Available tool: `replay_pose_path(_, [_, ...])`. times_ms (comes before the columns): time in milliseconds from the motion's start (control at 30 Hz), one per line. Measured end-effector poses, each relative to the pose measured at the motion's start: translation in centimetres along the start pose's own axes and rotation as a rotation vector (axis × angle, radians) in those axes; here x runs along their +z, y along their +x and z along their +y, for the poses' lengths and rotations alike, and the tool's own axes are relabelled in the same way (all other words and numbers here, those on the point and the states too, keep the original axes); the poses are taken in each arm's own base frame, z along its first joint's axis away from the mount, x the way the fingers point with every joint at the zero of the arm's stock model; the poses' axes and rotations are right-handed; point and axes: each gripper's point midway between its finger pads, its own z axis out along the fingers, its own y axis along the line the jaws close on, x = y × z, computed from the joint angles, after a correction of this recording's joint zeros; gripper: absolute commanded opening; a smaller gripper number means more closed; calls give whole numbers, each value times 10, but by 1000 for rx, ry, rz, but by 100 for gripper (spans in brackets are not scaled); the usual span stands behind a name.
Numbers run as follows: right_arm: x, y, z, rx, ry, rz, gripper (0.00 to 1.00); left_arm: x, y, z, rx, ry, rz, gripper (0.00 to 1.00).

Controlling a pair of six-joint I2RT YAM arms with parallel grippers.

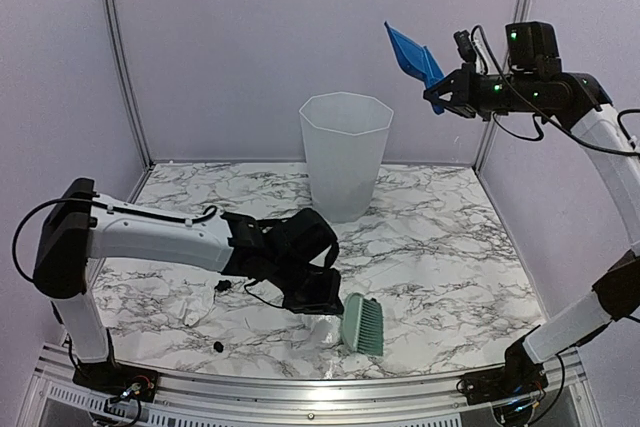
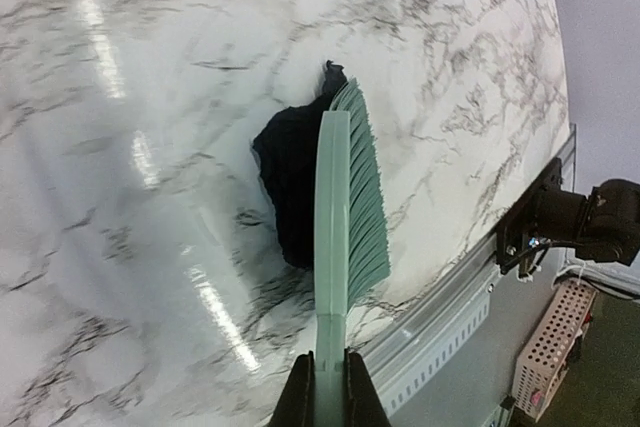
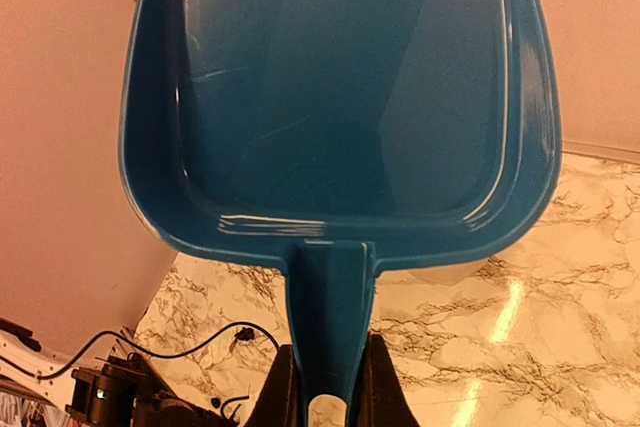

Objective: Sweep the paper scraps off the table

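Reaches low and rightward with the left arm (image 1: 150,232), left jaws clamped on the pale green hand brush (image 2: 345,217), brush head down at the worktop (image 1: 450,247) near its metal front edge. Shows two black paper scraps (image 1: 219,346) left of those jaws and open marble to their right. Holds the right arm (image 1: 600,137) high, right jaws gripping the blue dustpan (image 3: 340,97) by its handle, with the white bin (image 1: 344,152) below-left of them.

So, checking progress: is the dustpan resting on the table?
No, the dustpan is held high in the air, well above the table.
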Motion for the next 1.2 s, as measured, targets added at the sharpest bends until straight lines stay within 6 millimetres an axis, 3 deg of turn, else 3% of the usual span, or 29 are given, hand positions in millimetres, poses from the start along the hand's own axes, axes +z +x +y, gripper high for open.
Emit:
replay_pose_path(233, [2, 7, 3, -12, -28, 27, 0, -55, -7, 51, -73, -147, -140, 0])
replay_pose_path(367, [4, 7, 9, -26, -65, 35, 0, -77, -5, 77, -108, -219, -184, 0])
replay_pose_path(567, [12, 12, 38, -119, -146, 31, 0, -101, 3, 104, -138, -296, -218, 0])
replay_pose_path(1033, [44, 82, 133, -482, -333, 71, 0, -163, 21, 159, -251, -406, -291, 0])
replay_pose_path(1200, [62, 129, 138, -604, -298, 159, 0, -174, 23, 167, -276, -414, -301, 0])
